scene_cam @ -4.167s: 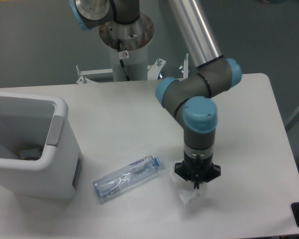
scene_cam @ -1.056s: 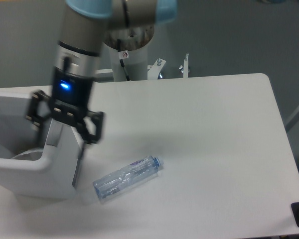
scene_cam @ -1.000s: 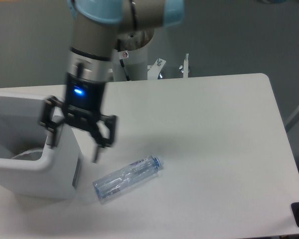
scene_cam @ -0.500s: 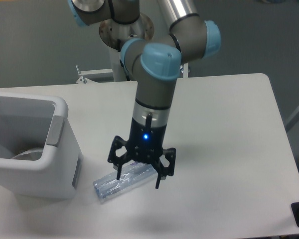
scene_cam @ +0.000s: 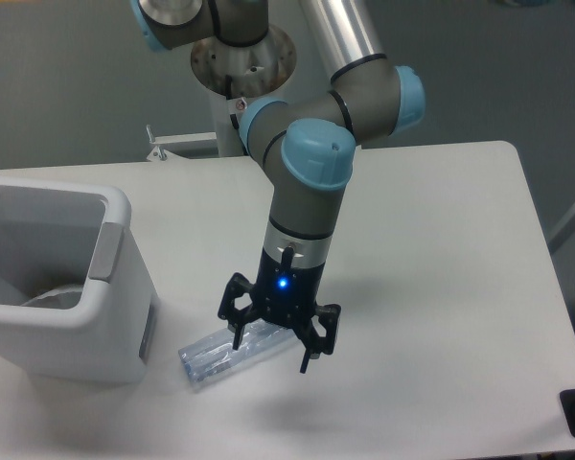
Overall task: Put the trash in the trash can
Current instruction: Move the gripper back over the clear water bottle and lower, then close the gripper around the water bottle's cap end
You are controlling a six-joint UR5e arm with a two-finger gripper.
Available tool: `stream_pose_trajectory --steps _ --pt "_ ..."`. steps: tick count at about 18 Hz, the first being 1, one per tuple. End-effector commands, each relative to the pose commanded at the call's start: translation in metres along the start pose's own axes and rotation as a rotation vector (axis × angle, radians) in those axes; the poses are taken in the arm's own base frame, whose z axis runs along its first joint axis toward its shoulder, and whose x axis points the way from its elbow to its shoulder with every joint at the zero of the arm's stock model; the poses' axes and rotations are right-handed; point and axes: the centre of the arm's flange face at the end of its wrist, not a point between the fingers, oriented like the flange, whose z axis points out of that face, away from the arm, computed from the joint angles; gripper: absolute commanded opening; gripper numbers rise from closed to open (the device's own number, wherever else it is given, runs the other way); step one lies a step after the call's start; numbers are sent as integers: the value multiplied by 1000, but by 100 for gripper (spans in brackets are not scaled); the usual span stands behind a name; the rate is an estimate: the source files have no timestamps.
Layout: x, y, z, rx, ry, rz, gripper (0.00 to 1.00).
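1. Counting the items on the white table [scene_cam: 441, 240]: one clear plastic water bottle [scene_cam: 216, 353], one white trash can [scene_cam: 72, 331], one robot arm [scene_cam: 311, 182] with one gripper [scene_cam: 271, 348].
2. One pale crumpled piece [scene_cam: 53, 297] shows inside the trash can, low against its near wall. It is too indistinct to say what it is.
3. The trash can stands at the left edge of the table, partly cut off by the frame. It is open at the top, with a thick rounded rim and a grey panel [scene_cam: 148, 334] on the side facing the bottle.
4. The water bottle lies on its side toward the front edge of the table, just beside the trash can's right side and not inside it. Only its lower left part is visible; the rest, including the cap end, is hidden behind the gripper.
5. The gripper points down at a slant over the bottle's right portion. Its two dark fingers are spread wide, the left one over the bottle and the right one off its near side in this view; whether either touches the plastic or the table cannot be told. Nothing is held between them.
6. A blue indicator light [scene_cam: 283, 283] glows on the wrist just above the gripper.
7. The arm's base column [scene_cam: 241, 86] stands at the far edge of the table.
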Motion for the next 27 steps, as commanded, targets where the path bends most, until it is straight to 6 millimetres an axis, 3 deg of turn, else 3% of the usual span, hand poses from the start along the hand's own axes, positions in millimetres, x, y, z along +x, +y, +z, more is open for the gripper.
stream_pose_trajectory --steps 7,11,16,20,27 --pt "3 -1 16 -18 12 90 100" --pt "31 -15 22 -18 36 142 100" --pt "56 -16 69 -107 93 320 100" --pt "85 -20 92 -157 130 360 100" --pt "108 -14 116 -212 208 386 100"
